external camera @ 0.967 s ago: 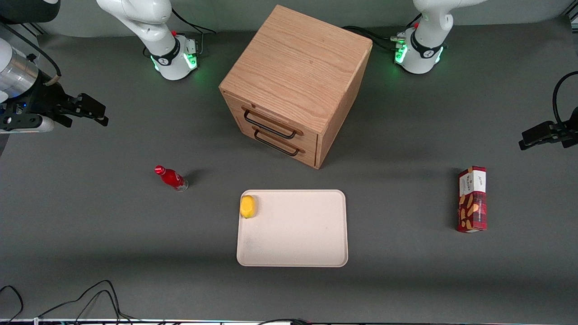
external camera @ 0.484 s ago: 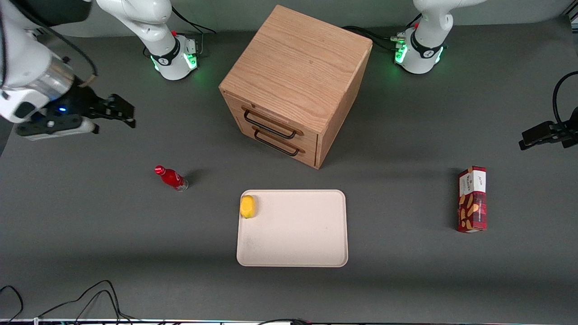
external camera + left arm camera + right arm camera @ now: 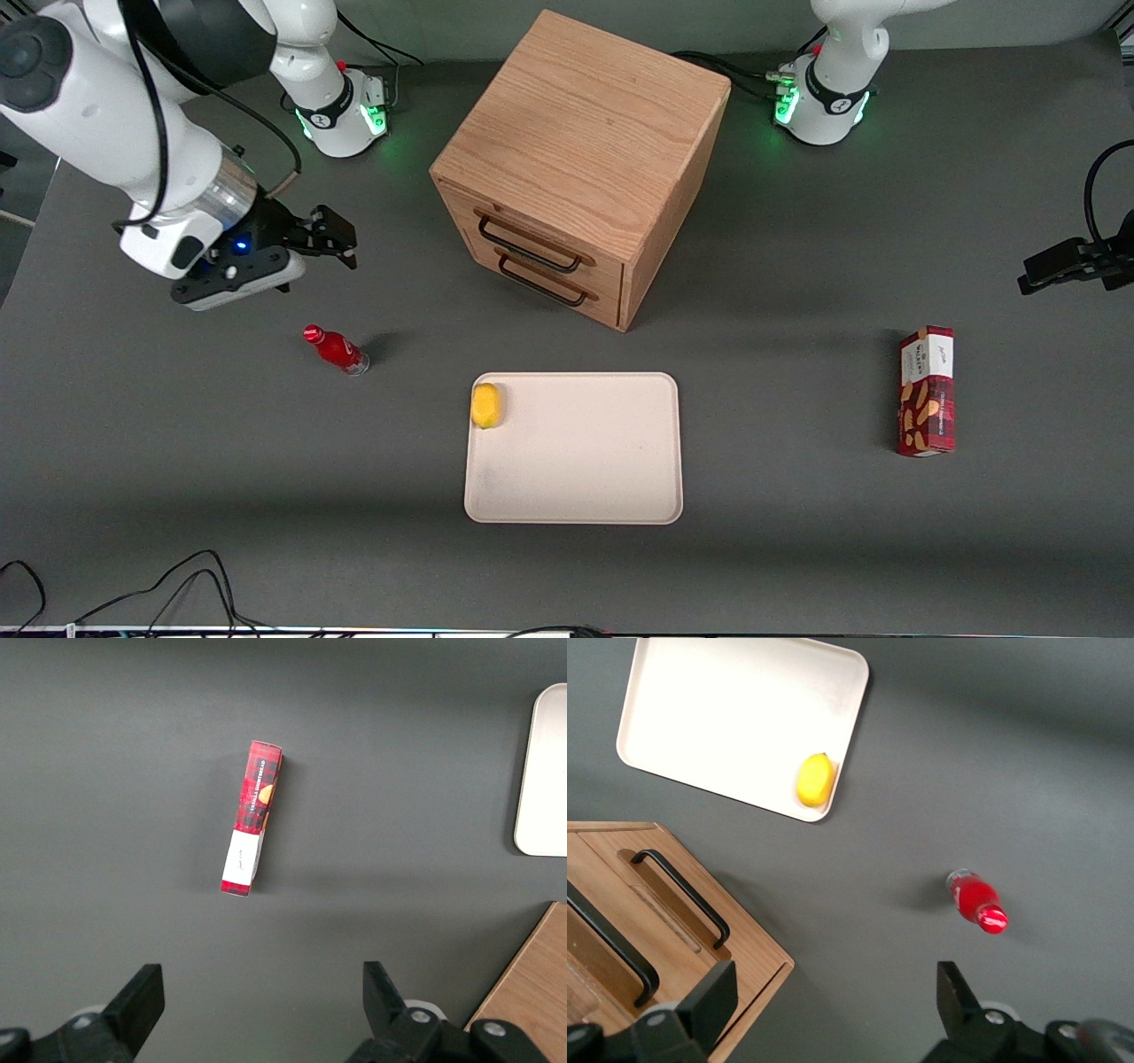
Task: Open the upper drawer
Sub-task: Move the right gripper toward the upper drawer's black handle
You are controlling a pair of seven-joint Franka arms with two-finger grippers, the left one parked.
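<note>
End effector (image 3: 341, 239) hung with fingers spread, empty, toward the working arm's end of the surface (image 3: 177, 461). Upper drawer (image 3: 530, 244) sat closed in the cabinet (image 3: 580, 133), mid-surface.

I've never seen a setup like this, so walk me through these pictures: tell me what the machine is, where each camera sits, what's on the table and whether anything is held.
Two white robot arms stand at a grey table. One picture looks down from the front; the other two come from cameras on the arms' wrists. The working arm's gripper hangs open above the table, holding nothing, between the arm's base and the red bottle. In the middle stands a wooden cabinet; its upper drawer, with a black handle, is shut, as is the lower drawer. Nearer the front camera lies a pale tray with a yellow fruit in one corner. A red snack box lies toward the parked arm's end.
</note>
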